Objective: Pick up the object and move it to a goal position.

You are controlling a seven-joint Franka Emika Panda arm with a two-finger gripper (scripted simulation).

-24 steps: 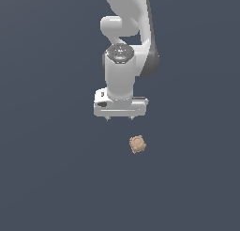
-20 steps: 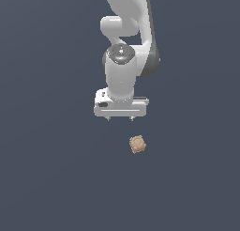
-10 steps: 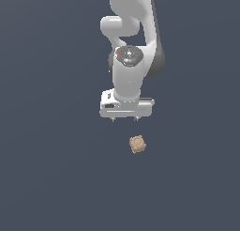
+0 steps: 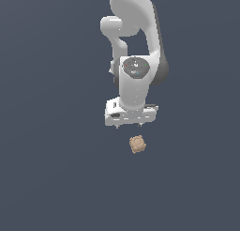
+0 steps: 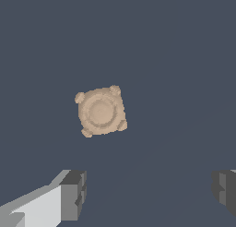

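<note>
Since the earliest frame, the gripper (image 4: 129, 126) had shifted toward the exterior view's right and slightly lower, closing on the object (image 4: 137, 144). The object had not moved. It lay on the dark grey surface (image 4: 51, 178), just below the gripper in the exterior view, not touching it. Jaws were spread wide and held nothing. In the wrist view, both dark fingertips (image 5: 73, 195) flanked open floor, with the tan block (image 5: 101, 111) beyond them.
</note>
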